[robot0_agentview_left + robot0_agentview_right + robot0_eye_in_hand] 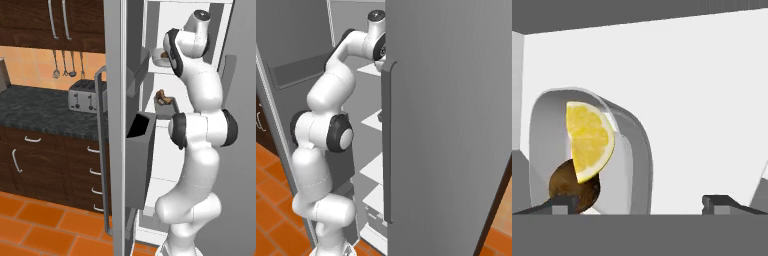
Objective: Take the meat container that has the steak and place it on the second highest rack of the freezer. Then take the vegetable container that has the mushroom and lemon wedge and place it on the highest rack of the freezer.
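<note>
In the hand view the vegetable container (634, 150), a pale grey tray, lies flat on the freezer's white rack, holding the yellow lemon wedge (589, 137) and the dark brown mushroom (574, 189). My gripper (641, 202) is open right in front of it. The left fingertip (559, 202) overlaps the mushroom, and the right one stands well clear of the tray's rim. From the left base view that container (159, 56) rests on the highest rack (161, 71). The meat container (167, 106) with the steak (161, 95) sits on the second highest rack (161, 116).
The freezer (446, 125) door (117, 150) stands open on my left, with a dark door bin (140, 130) close to my arm. Beyond it a dark counter (35, 107) carries a toaster (82, 96) over wooden drawers. Lower white shelves (376, 170) show below.
</note>
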Motion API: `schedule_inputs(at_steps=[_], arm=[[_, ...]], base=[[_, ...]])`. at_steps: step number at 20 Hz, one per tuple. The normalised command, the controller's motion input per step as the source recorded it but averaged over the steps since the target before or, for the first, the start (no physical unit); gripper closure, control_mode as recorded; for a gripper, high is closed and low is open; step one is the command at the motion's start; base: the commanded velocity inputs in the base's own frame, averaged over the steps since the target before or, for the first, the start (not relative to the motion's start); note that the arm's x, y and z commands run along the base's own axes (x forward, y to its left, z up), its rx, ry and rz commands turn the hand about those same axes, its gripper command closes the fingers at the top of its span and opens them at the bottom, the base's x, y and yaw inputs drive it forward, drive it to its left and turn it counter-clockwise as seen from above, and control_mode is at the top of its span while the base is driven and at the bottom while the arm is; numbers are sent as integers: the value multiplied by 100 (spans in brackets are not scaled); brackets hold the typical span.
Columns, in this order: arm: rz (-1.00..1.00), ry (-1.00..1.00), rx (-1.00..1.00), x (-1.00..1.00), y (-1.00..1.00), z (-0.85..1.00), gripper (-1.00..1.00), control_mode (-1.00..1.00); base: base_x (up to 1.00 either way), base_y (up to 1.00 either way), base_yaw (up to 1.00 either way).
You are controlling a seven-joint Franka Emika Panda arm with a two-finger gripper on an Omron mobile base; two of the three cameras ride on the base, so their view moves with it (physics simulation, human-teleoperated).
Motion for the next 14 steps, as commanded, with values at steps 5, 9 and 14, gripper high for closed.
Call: schedule_inputs(at_steps=[5,9,14], arm=[[-5,0,0,-88,21,0,-100,-100],[0,0,0,-100,24,-7,-100,-100],[0,0,0,-100,13,5,-100,-100]], base=[[0,0,0],[0,0,0],[0,0,0]])
